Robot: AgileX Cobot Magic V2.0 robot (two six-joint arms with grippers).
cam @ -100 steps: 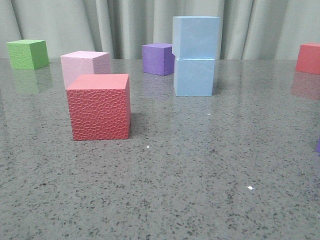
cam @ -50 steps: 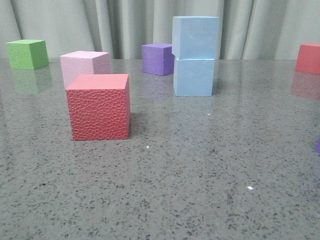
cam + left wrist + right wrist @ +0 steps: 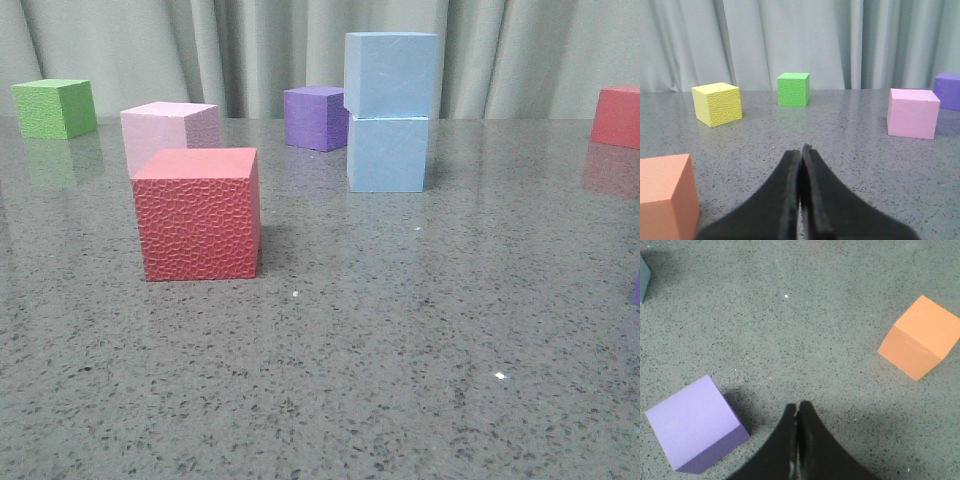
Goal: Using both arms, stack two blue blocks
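Observation:
In the front view two pale sky-blue blocks stand stacked at the back centre: the upper block rests on the lower block, a little offset. Neither gripper shows in the front view. My left gripper is shut and empty, low over the table, far from the blue blocks. My right gripper is shut and empty above bare table, between a light purple cube and an orange cube. A blue-grey corner shows at the edge of the right wrist view.
Front view: red cube front left, pale pink cube behind it, green cube far left, dark purple cube beside the stack, red cube far right. Left wrist view: yellow cube, green cube, pink cube, salmon cube.

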